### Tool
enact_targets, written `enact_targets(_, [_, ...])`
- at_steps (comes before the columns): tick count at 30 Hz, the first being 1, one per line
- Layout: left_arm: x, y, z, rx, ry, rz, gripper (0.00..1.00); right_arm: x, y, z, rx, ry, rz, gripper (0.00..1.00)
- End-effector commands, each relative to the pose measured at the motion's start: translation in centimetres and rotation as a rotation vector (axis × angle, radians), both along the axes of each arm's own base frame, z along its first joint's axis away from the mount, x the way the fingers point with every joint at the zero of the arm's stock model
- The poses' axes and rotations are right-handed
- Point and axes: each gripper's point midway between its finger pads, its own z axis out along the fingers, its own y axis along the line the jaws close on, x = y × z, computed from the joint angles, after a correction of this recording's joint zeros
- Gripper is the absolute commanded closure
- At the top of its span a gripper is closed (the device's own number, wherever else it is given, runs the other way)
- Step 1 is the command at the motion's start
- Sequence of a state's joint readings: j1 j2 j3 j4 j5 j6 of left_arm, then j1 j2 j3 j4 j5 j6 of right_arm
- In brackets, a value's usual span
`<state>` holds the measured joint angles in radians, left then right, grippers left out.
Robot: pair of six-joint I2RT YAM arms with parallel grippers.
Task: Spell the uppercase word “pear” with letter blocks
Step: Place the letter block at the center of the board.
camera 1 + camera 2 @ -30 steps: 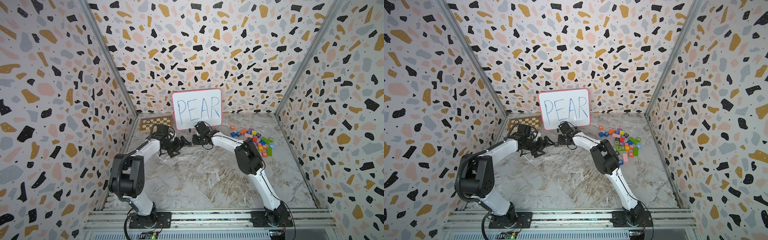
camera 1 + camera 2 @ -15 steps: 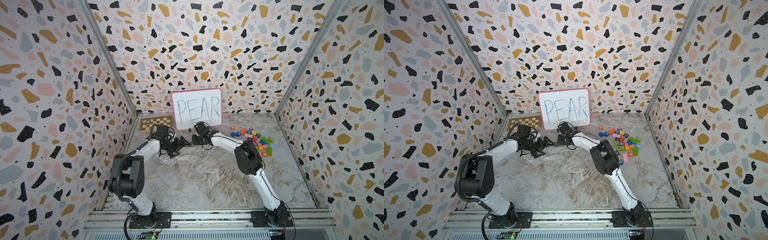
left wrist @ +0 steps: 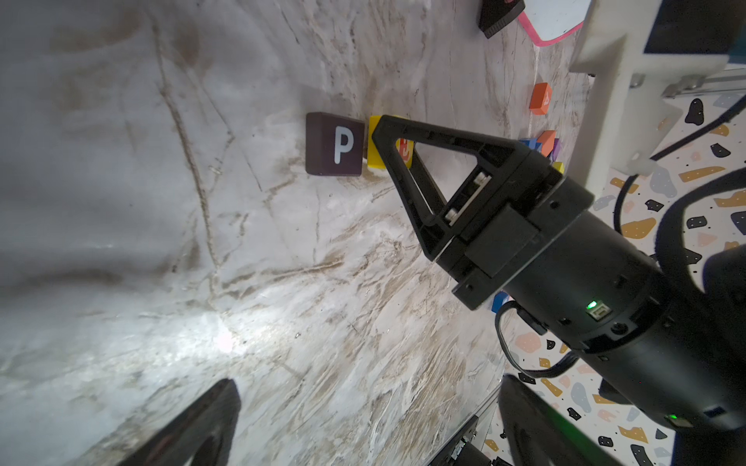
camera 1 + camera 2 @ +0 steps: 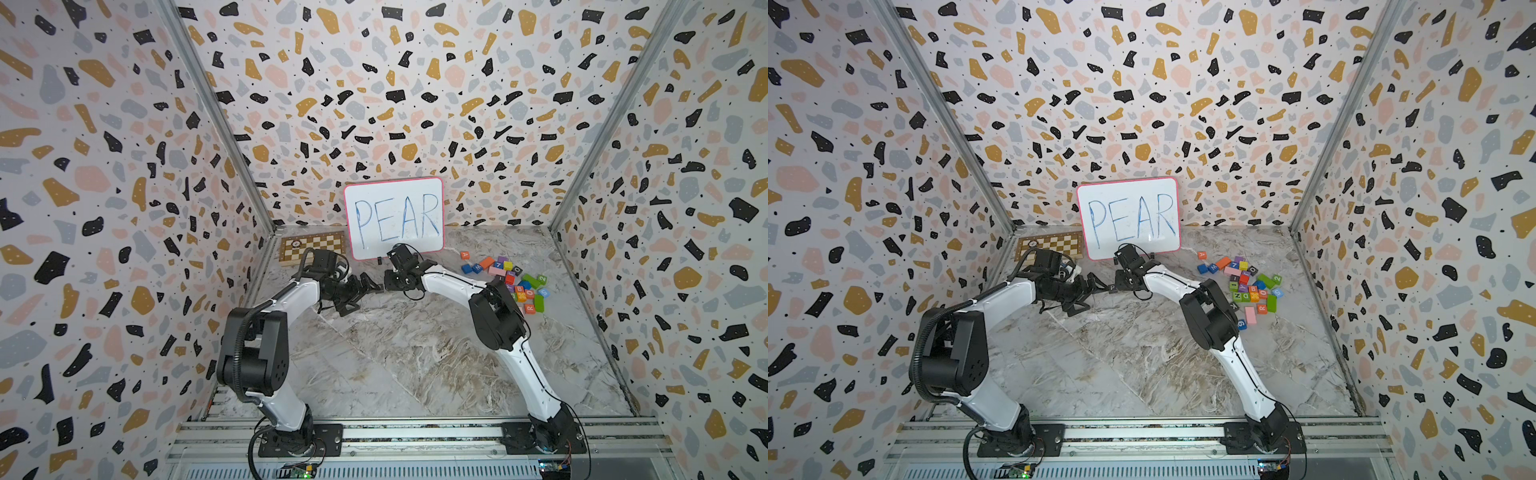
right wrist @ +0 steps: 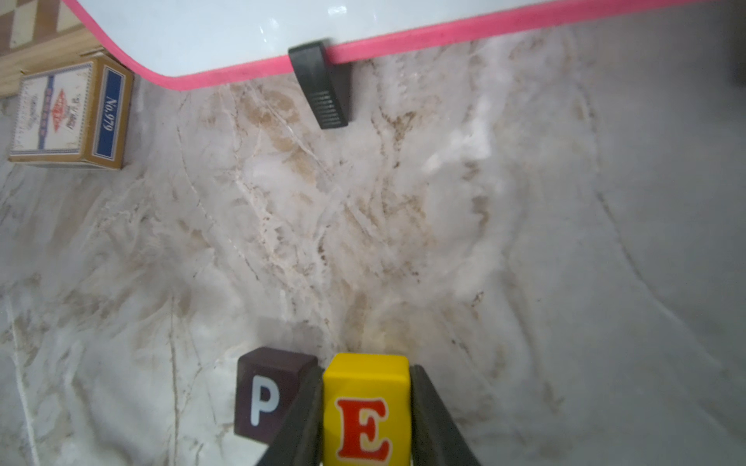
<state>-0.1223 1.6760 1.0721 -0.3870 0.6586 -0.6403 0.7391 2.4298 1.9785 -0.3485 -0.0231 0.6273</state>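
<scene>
My right gripper (image 5: 365, 423) is shut on the yellow E block (image 5: 365, 407), one finger on each side face. That block sits low over the marble floor, right beside the dark maroon-brown P block (image 5: 266, 391), which rests on the floor. In the left wrist view the P block (image 3: 335, 144) lies flat and the E block (image 3: 375, 155) peeks out behind the right gripper's finger. My left gripper (image 3: 363, 431) is open and holds nothing, a short way from the pair. The orange A block (image 4: 465, 254) and the orange-red R block (image 4: 530, 308) lie at the block pile's edges.
The pink-framed whiteboard (image 4: 395, 216) stands at the back wall, one black foot (image 5: 323, 84) near the two blocks. A chessboard (image 4: 311, 245) and a small card box (image 5: 68, 113) lie at the back left. Several coloured blocks (image 4: 515, 278) are heaped at the right.
</scene>
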Motion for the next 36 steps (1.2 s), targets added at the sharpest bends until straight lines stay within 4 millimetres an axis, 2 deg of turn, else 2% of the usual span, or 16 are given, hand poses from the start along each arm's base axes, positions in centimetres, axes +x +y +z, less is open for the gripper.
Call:
enact_targets(1, [0.0, 0.1, 0.2, -0.016, -0.012, -0.005, 0.01, -1.4, -1.0, 1.4, -0.039, 0.02, -0.006, 0.68])
enact_targets(17, [-0.1, 0.1, 0.1, -0.019, -0.012, -0.003, 0.01, -1.2, -0.8, 0.5, -0.041, 0.033, -0.016, 0.64])
enact_targets(30, [-0.2, 0.1, 0.0, -0.02, -0.012, -0.004, 0.01, -1.0, -0.4, 0.9, -0.023, 0.034, -0.017, 0.59])
enact_targets(36, [-0.2, 0.1, -0.1, -0.019, -0.011, -0.004, 0.01, -0.6, -0.4, 1.7, -0.015, 0.025, -0.021, 0.58])
